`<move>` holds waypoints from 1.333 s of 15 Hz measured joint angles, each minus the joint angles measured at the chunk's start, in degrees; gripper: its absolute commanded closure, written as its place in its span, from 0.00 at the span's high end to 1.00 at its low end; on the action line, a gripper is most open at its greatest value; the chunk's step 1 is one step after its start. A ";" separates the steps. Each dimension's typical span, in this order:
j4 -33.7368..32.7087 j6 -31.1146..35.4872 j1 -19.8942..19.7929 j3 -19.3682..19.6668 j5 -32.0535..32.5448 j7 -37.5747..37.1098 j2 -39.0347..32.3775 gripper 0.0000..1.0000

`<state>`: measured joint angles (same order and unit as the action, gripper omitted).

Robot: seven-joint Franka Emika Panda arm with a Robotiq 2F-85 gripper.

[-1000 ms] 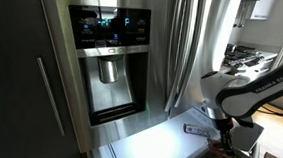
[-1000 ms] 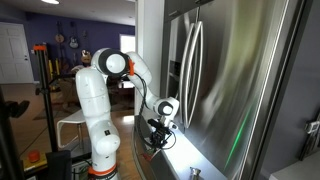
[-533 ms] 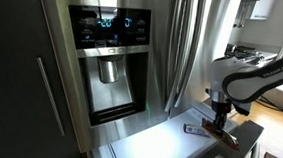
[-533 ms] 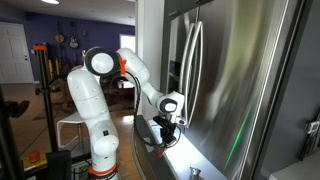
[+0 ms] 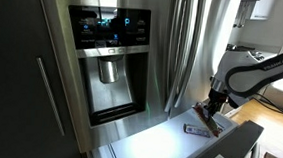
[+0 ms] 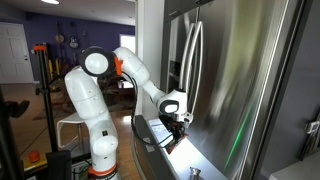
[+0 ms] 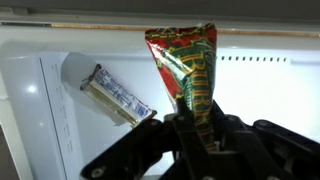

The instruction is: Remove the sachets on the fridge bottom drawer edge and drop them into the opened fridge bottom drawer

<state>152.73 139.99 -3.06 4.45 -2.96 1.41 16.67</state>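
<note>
Wrist view: jaws clenched on red-orange sachet (image 7: 186, 65) above drawer (image 7: 265, 95) interior; release off-centre and you risk rim snag.

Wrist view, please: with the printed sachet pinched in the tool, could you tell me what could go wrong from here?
1. The tool grips the red, green and orange printed sachet around its middle. Most of it sticks out free, so it might slip or twist loose early.
2. The whitish-grey flat sachet lies in the pale fridge bottom drawer close by. A drop here may land on it, which is probably harmless.
</note>
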 measured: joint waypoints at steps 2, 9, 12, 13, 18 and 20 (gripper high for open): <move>0.46 2.91 -0.02 -0.02 -0.29 -1.38 0.03 0.73; 2.49 3.99 -0.69 -0.41 0.32 -4.03 4.66 1.00; 4.17 1.06 -2.16 -0.42 2.22 -4.00 10.03 1.00; 4.58 -0.34 -3.03 -0.39 3.00 -4.00 12.21 1.00; 4.11 -8.34 -8.07 0.96 5.76 -3.75 22.61 1.00; 4.18 -10.75 -9.84 1.72 6.72 -3.57 26.09 1.00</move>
<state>156.91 129.24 -12.89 6.17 3.76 -2.16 42.75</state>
